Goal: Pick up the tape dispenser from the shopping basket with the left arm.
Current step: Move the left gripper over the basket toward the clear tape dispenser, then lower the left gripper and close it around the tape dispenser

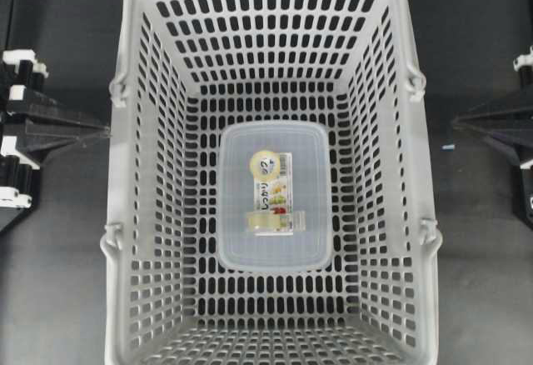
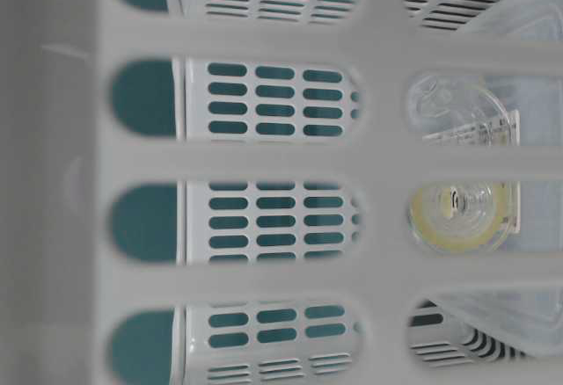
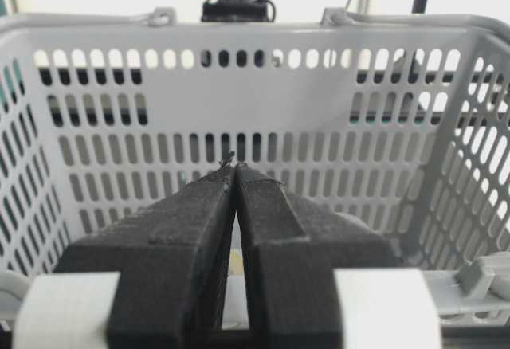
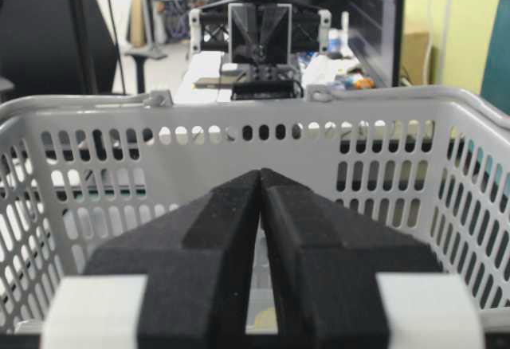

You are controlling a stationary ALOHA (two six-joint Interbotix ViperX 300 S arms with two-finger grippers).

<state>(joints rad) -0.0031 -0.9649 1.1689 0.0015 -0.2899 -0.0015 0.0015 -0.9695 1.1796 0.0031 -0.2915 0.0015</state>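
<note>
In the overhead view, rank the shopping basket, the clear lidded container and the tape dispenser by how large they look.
Largest to smallest:
1. shopping basket, filling most of the view
2. clear container on the basket floor
3. tape dispenser, lying on top of the container

The order is clear-cut; each sits within the outline of the one before.

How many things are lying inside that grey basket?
3: a clear lidded container on the shopping basket floor, and the tape dispenser and a roll of tape on top of it. Nothing else shows.
</note>
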